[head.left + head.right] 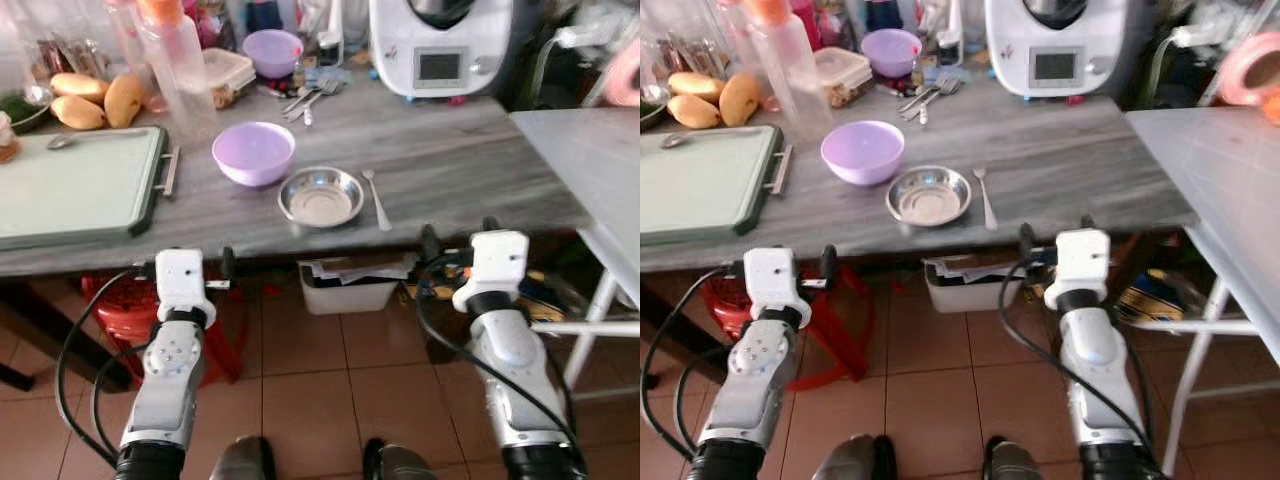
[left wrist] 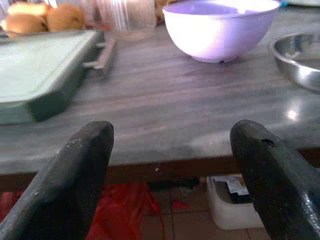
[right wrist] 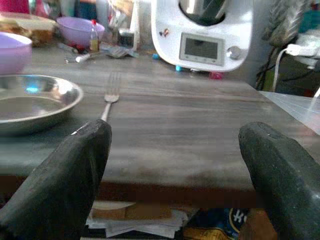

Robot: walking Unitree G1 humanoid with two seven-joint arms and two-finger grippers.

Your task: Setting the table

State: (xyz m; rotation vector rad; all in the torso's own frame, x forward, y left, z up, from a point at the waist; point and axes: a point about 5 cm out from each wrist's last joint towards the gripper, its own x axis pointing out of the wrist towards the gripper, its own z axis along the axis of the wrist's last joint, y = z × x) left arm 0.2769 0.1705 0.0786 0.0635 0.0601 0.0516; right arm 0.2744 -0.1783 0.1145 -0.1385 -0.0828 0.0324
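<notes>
On the grey wooden table (image 1: 450,160) a lilac bowl (image 1: 253,152) stands just left of and behind a shallow steel plate (image 1: 320,196). A fork (image 1: 377,200) lies right of the plate, tines pointing away from me. Both grippers hover above and in front of the table's near edge. My left gripper (image 1: 183,265) is open and empty, and the left wrist view has the bowl (image 2: 217,30) beyond it. My right gripper (image 1: 460,238) is also open and empty, facing the plate (image 3: 35,102) and fork (image 3: 111,95) in the right wrist view.
A green tray (image 1: 75,185) covers the table's left. Behind it are mangoes (image 1: 95,100), a plastic bottle (image 1: 180,70), a second lilac bowl (image 1: 272,50), loose cutlery (image 1: 310,98) and a white kitchen machine (image 1: 440,45). A white side table (image 1: 590,160) stands right; a red stool (image 1: 110,310) and bin (image 1: 345,285) sit underneath.
</notes>
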